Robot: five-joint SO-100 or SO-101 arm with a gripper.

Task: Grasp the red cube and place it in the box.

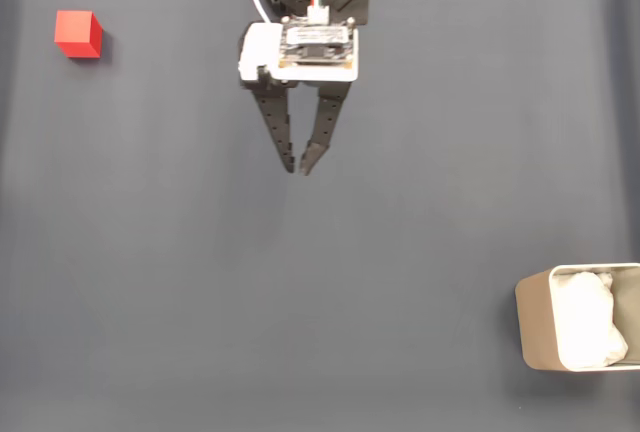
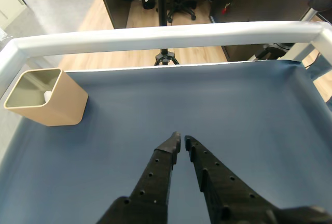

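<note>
The red cube point(image 1: 78, 34) sits on the dark mat at the far upper left of the fixed view, well to the left of the arm. My gripper point(image 1: 297, 168) hangs from the top centre with its black fingers pointing down the picture, tips almost touching and nothing between them. The beige box point(image 1: 541, 324) stands at the lower right edge with white padding point(image 1: 590, 318) inside. In the wrist view the gripper point(image 2: 182, 139) points over bare mat, and the box point(image 2: 52, 102) stands at the left, far from the fingertips.
A dark blue-grey mat point(image 1: 320, 282) covers the table. In the wrist view a white rail point(image 2: 166, 35) runs along the table's far edge, with a wooden floor, a stand and a chair base beyond it.
</note>
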